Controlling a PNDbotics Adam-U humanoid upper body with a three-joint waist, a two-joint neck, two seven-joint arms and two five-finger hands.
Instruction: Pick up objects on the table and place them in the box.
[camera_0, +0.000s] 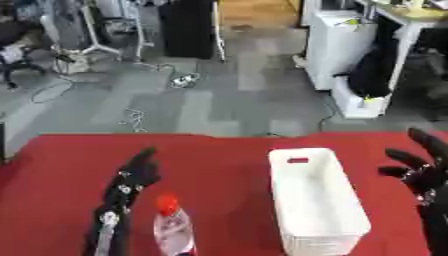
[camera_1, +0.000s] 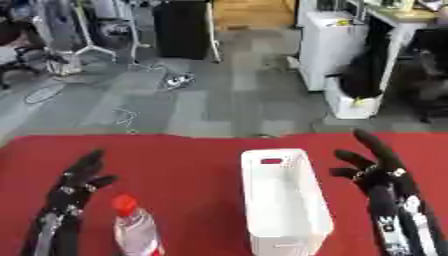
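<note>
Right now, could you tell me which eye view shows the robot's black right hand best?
The right eye view: the right hand shows whole, fingers spread, beside the white plastic box. In the left eye view it sits at the right edge, partly cut off.

Red-capped clear bottle (camera_0: 172, 227) stands upright left of white box (camera_0: 317, 200).

I'm looking down at a red counter (camera_0: 219, 165) filling the lower half of both views. A white slotted box (camera_0: 317, 200) is sitting on it right of centre, long side running away from me. A clear bottle (camera_0: 173, 227) with red cap is standing upright left of it, well apart.
</note>
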